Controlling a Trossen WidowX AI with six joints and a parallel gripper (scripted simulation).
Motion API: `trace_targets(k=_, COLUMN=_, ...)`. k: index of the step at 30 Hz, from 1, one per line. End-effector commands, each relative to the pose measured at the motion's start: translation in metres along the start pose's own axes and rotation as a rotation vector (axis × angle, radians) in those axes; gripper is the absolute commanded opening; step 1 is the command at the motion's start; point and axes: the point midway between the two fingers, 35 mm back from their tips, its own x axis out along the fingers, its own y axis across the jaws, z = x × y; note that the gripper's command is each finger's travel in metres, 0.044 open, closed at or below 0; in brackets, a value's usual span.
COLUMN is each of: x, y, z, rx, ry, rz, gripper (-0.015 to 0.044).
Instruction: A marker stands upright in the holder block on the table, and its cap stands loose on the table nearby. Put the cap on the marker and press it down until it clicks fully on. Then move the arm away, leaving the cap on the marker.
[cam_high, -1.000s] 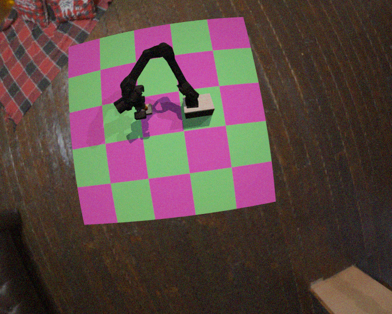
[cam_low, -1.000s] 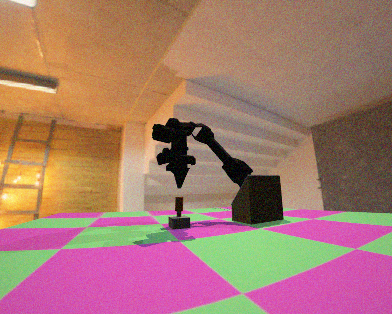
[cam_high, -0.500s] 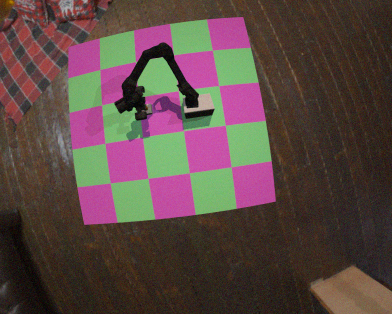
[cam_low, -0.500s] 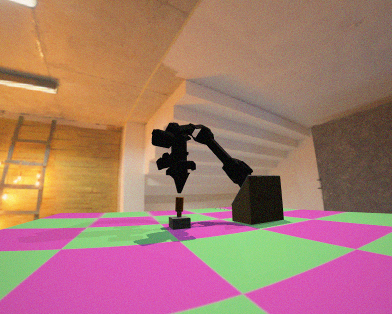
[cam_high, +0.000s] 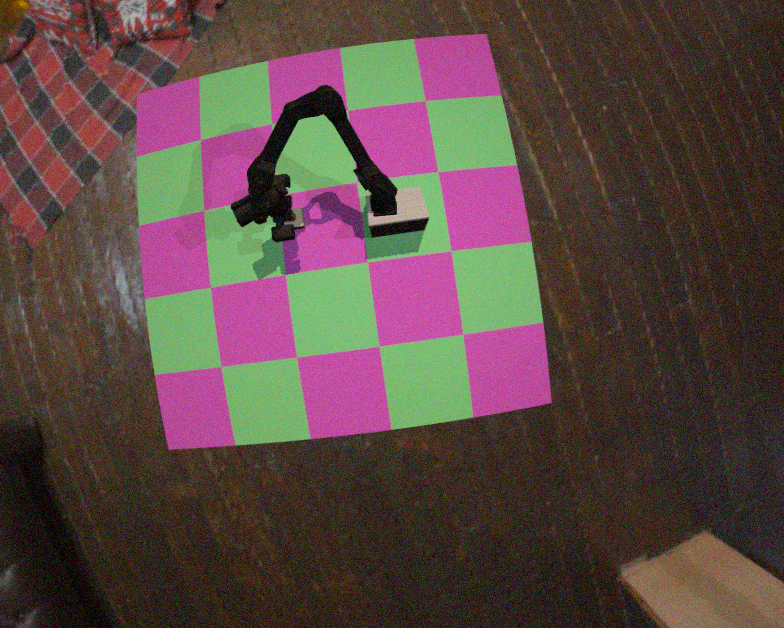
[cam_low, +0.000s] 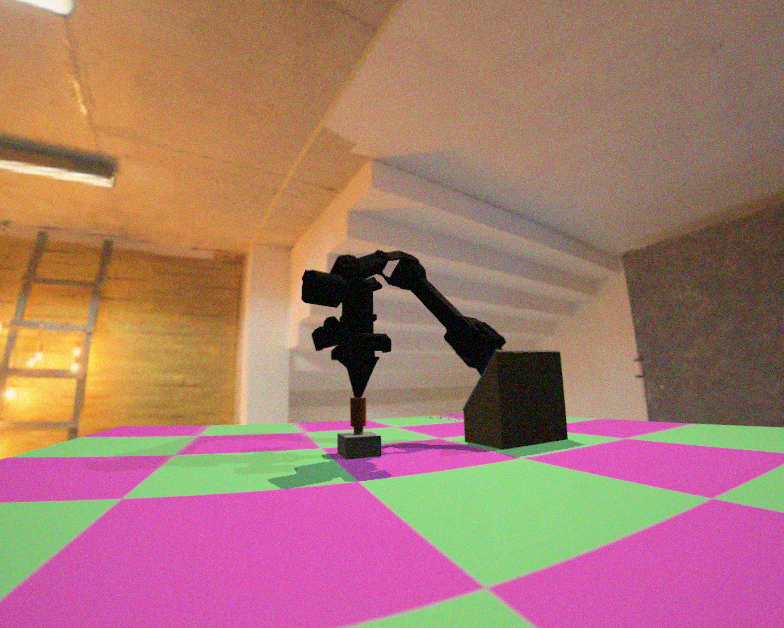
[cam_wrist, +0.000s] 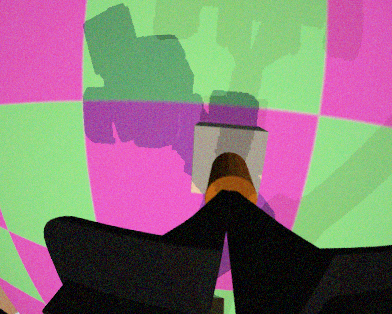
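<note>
The orange-brown cap (cam_low: 357, 414) (cam_wrist: 230, 184) sits upright over the marker (cam_low: 357, 431). A short, thinner length of the marker shows between the cap and the holder block. The small grey holder block (cam_high: 299, 217) (cam_low: 359, 447) (cam_wrist: 204, 150) stands on the table. My gripper (cam_low: 357, 394) (cam_wrist: 227, 198) is shut with nothing between its fingers. It points straight down, and its tips meet the cap's top in the exterior view, apparently in contact. In the wrist view the tips cover part of the cap's top. In the top view the arm hides the cap and marker.
The arm's base block (cam_high: 405, 210) (cam_low: 530, 400) stands on the pink and green checkered table (cam_high: 333, 307) (cam_low: 431, 523), to the right of the holder in the top and exterior views. The arm arches between the base and the holder. Its shadow falls around the holder.
</note>
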Motion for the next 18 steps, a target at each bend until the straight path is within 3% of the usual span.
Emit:
trace_targets(k=1, x=-0.001, y=0.000, z=0.000, rx=0.000, ry=-0.002, rz=0.000, gripper=0.0000)
trace_targets(k=6, x=-0.010, y=0.001, z=0.002, rx=-0.001, ry=-0.002, rz=0.002, gripper=0.0000)
trace_targets(k=12, x=-0.088, y=0.002, z=0.001, rx=-0.004, ry=0.000, rz=0.004, gripper=0.0000)
trace_targets(k=17, x=-0.090, y=0.002, z=0.000, rx=-0.004, ry=0.000, rz=0.003, gripper=0.0000)
trace_targets(k=18, x=-0.090, y=0.002, z=0.000, rx=-0.004, ry=0.000, rz=0.003, gripper=0.0026)
